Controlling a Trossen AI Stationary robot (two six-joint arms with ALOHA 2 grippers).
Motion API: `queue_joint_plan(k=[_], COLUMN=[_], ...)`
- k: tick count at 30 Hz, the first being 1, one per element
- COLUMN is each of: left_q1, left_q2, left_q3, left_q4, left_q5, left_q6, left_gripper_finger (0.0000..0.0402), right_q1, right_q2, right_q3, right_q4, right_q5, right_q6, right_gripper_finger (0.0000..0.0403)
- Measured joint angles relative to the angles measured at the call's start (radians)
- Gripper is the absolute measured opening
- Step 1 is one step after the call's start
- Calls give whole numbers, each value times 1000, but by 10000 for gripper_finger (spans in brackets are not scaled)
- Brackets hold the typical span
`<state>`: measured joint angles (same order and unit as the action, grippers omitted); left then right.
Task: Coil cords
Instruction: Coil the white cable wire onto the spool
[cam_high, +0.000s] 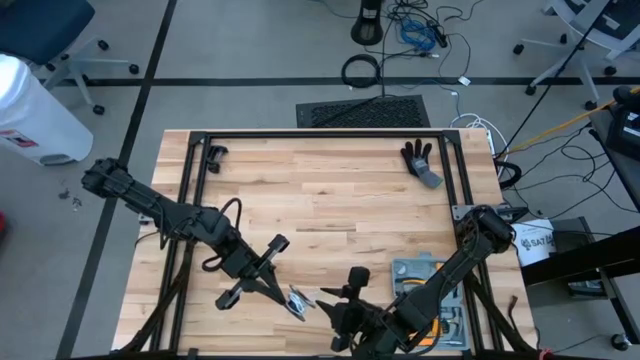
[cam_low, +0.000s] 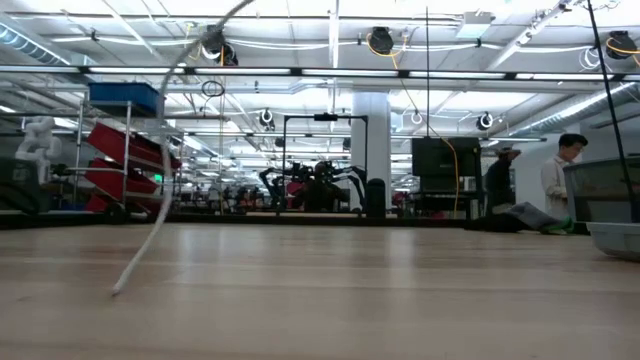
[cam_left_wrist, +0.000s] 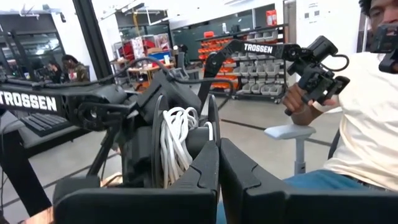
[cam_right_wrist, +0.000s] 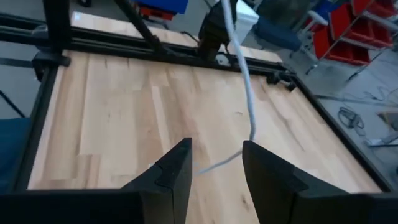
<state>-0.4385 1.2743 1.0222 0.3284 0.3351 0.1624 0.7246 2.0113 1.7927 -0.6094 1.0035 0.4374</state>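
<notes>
Left gripper (cam_left_wrist: 217, 168) pinches the reel (cam_left_wrist: 180, 146) shut above the table (cam_high: 330, 190); right gripper (cam_right_wrist: 214, 165) gapes, empty. The dangling cord (cam_right_wrist: 245, 93) could slip off the reel.

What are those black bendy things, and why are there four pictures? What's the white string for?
They are two robot arms at a wooden table. One camera looks down from above, one sits low at table height, and one rides on each arm's wrist. The left gripper has its fingers shut, with a black reel wound with white cord right in front of it. The cord's loose end hangs down to the table. The right gripper is open and holds nothing. A black glove lies at the far edge.
</notes>
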Motion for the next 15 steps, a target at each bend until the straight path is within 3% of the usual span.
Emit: queue_joint_plan(k=[15], left_q1=[0], left_q2=[0], left_q3=[0], left_q4=[-9], left_q5=[0], left_q6=[0], left_gripper_finger=[2], right_q1=[-2], right_q2=[-1], right_q3=[0], right_q4=[-2], right_q5=[25], right_q6=[-7], right_gripper_finger=[128])
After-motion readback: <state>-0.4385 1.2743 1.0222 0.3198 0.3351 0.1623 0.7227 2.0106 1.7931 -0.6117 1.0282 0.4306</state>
